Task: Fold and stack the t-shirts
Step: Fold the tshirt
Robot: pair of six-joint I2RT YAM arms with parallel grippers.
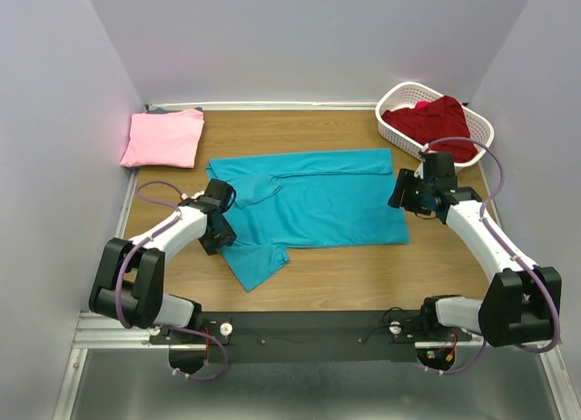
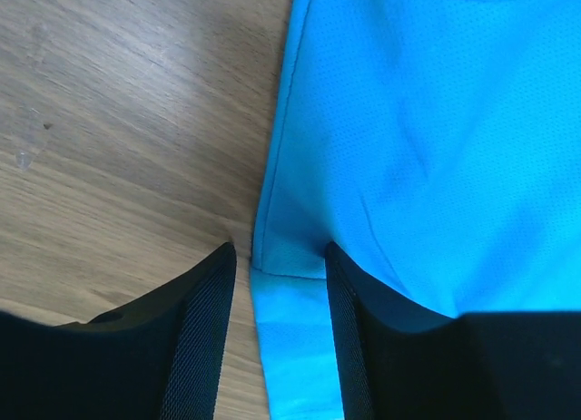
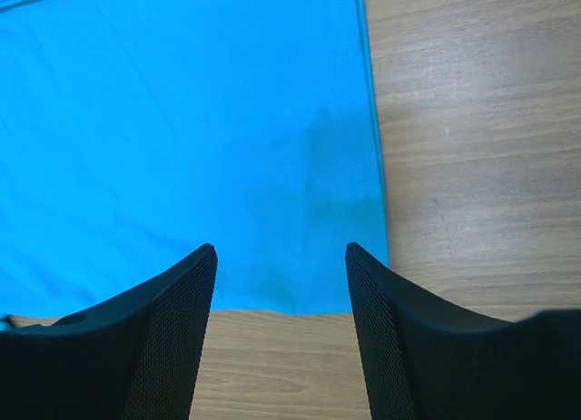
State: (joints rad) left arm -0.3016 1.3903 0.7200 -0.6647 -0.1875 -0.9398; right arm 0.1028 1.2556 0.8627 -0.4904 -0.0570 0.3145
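The teal t-shirt [image 1: 313,207] lies spread on the table, its top part folded down and one sleeve sticking out at the lower left. My left gripper [image 1: 218,229] is open, low at the shirt's left edge, with the sleeve seam [image 2: 286,284] between its fingers. My right gripper [image 1: 399,195] is open above the shirt's right hem corner [image 3: 363,284]; nothing lies between its fingers. The light pink t-shirt [image 1: 163,137] lies folded at the back left. The dark red t-shirt [image 1: 434,122] sits bunched in the basket.
A white slotted basket [image 1: 392,98] stands at the back right corner. Grey walls close in the table on three sides. The wooden tabletop [image 1: 345,279] shows in front of the teal shirt.
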